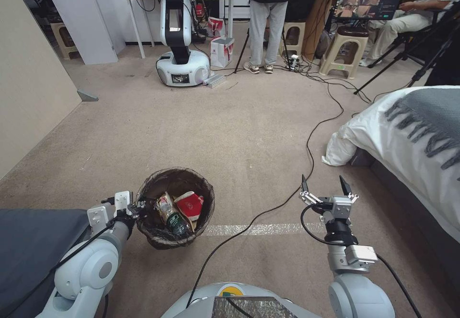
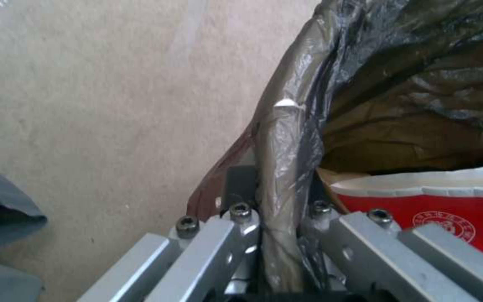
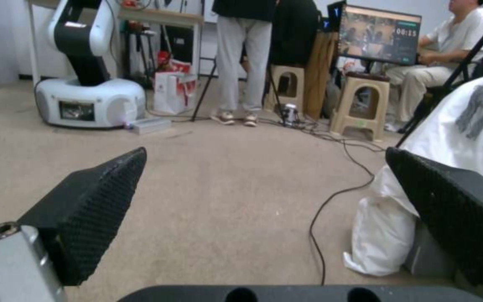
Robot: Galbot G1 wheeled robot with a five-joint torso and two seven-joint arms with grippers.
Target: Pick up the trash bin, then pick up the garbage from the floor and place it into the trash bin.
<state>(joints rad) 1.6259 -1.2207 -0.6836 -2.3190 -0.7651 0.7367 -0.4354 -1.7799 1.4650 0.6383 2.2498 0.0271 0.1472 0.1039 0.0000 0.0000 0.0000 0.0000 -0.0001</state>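
Left gripper (image 1: 139, 207) fingers clamped on the bag-lined rim of the trash bin (image 1: 175, 207), lower left of the head frame. Garbage (image 1: 179, 211) sits inside the bin. Right gripper (image 1: 326, 185) lower right over the floor (image 1: 230, 126), fingers spread wide, holding nothing.

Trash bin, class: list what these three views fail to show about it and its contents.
- Head view: the trash bin's white wall is covered by the dark bag, and its base is hidden beneath it.
- Head view: the bottle's label is too small to read, and deeper garbage lies under the red packet.
- Left wrist view: the left hand, shut on the rim, is cut off by the edge.
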